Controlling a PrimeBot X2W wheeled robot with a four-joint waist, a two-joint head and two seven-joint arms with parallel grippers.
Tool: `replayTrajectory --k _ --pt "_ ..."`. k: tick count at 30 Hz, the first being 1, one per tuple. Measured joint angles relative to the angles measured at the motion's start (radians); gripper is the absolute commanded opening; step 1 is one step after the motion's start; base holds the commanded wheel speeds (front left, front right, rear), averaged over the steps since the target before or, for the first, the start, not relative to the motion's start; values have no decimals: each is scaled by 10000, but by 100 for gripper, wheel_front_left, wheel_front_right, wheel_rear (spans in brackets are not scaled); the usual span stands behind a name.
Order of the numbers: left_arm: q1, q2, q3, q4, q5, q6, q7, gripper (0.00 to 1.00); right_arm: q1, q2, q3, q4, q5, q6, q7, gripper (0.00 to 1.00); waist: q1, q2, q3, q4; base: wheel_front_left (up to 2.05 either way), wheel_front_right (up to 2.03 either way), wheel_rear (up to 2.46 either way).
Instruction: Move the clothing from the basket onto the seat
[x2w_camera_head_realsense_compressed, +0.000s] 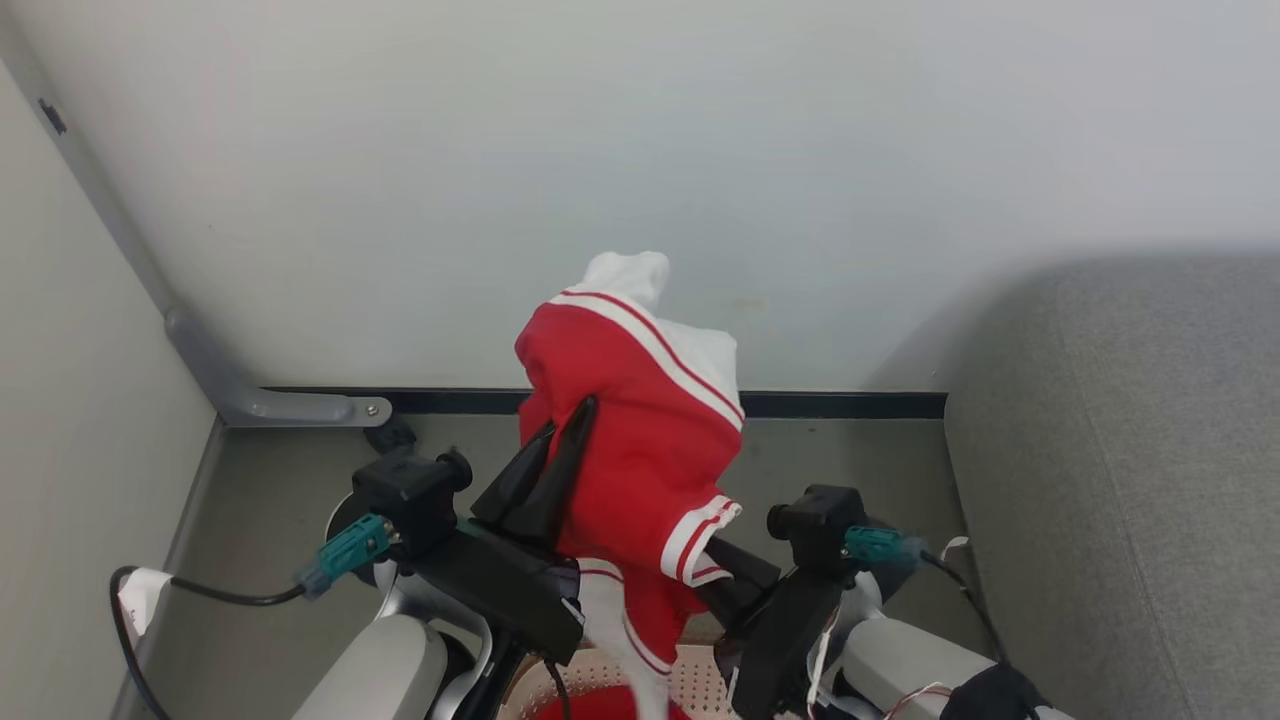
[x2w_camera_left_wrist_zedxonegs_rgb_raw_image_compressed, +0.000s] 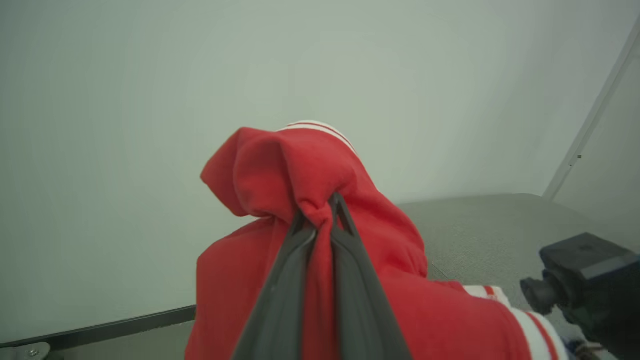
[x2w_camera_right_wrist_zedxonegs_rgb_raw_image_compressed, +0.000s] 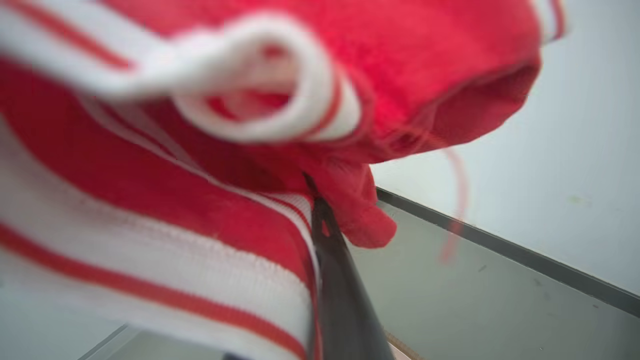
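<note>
Head view, centre: clothing, likely soft, light; best gripped at folds; left tool, right tool both pinching it.

The grey floor carries the sofa seat at right. The basket, barely visible, seems to stand on it.

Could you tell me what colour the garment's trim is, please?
The trim is white with red stripes, clearest in the right wrist view.

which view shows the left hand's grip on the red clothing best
Left wrist view: the left hand pinches a fold of clothing, centred. Head view shows it sideways; right wrist view gives blurred fabric.
</note>
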Motion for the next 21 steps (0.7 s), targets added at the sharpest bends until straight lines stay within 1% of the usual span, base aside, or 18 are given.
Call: replayTrajectory --k 5,6,7,8,10,11,12,17,21 --pt "319 54 29 -8 -2 36 -12 0 231 -249 -901 -86 454 0 0 0 0 0 -45 -231 0 0 0" --pt "388 50 21 -25 -2 38 -17 5 282 -305 -1035 -92 514 0 0 0 0 0 -57 -280 0 0 0" --pt "449 56 -8 -36 -2 36 -17 22 337 -353 -1177 -111 545 0 0 0 0 0 -70 -330 0 0 0" --pt "549 81 -73 -81 -2 36 -17 26 425 -433 -1421 -123 616 0 0 0 0 0 -94 -434 0 0 0" --pt "667 94 -138 -163 -4 35 -25 43 449 -523 -1668 -130 623 0 0 0 0 0 -119 -537 0 0 0" --pt "686 94 -171 -196 -4 35 -27 78 455 -566 -1793 -144 656 0 0 0 0 0 -131 -588 0 0 0" --pt "716 94 -188 -242 -4 33 -29 100 464 -602 -1912 -155 663 -2 0 0 -1 0 -142 -639 0 0 0" --pt "826 132 -313 -318 -21 27 -27 100 649 -732 -2336 -238 662 -2 2 0 0 0 -182 -850 0 0 0" --pt "865 291 -389 -477 -21 27 -27 100 797 -865 -2706 -410 602 -2 2 0 -1 0 -210 -1093 0 0 0"
